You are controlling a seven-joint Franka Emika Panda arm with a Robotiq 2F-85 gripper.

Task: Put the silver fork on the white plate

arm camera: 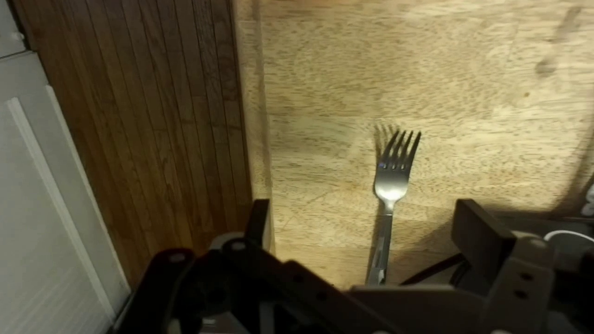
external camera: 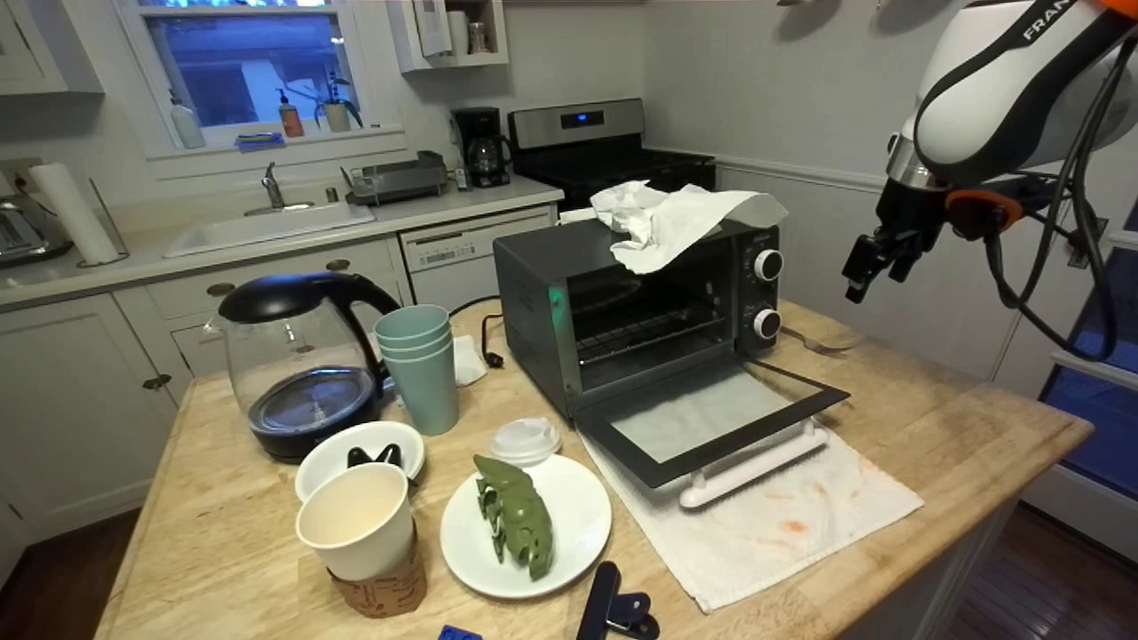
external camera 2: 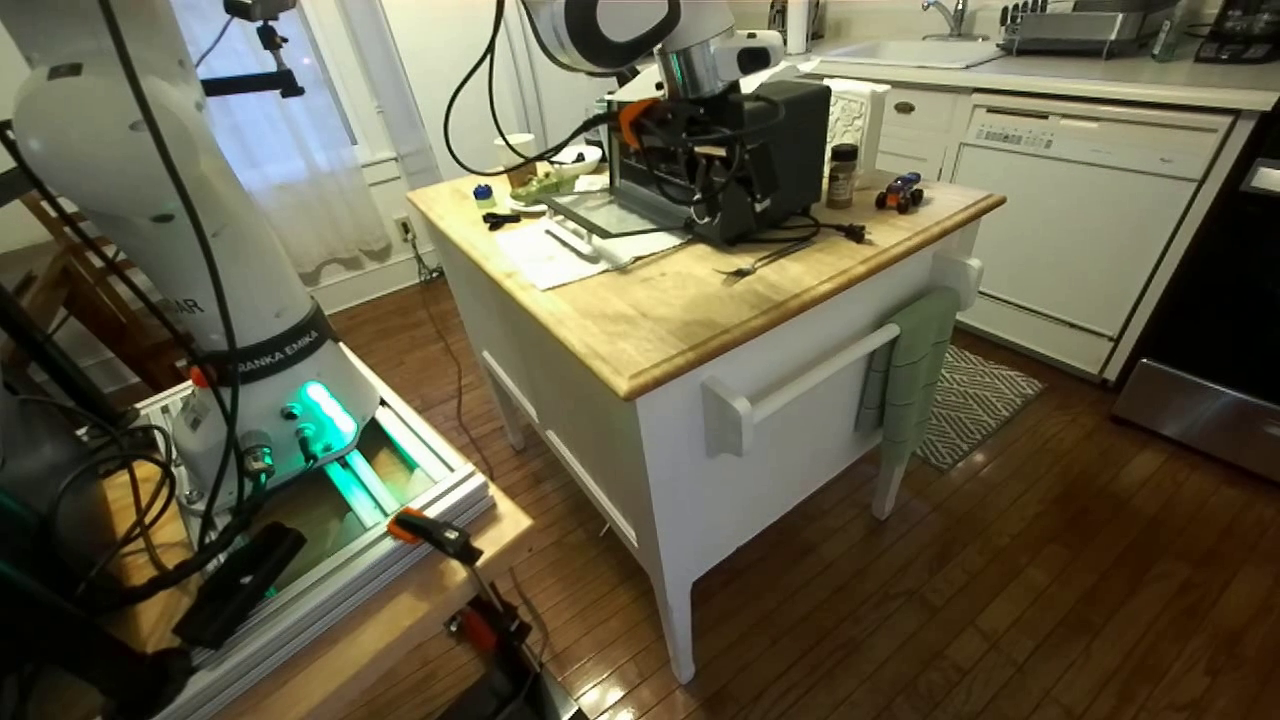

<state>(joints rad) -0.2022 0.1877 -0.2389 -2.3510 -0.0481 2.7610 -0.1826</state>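
Near a bench edge [arm camera: 255, 116] lies one silver fork [arm camera: 391, 183]. There are three teal cups [external camera: 423, 378], one white plate [external camera: 580, 523], one kettle [external camera: 307, 369].

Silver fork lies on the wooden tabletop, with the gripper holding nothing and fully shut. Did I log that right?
One detail is off: the gripper is open, not shut. The wrist view shows its fingers spread wide apart. The rest is right: the silver fork lies on the wooden tabletop, and the gripper holds nothing.
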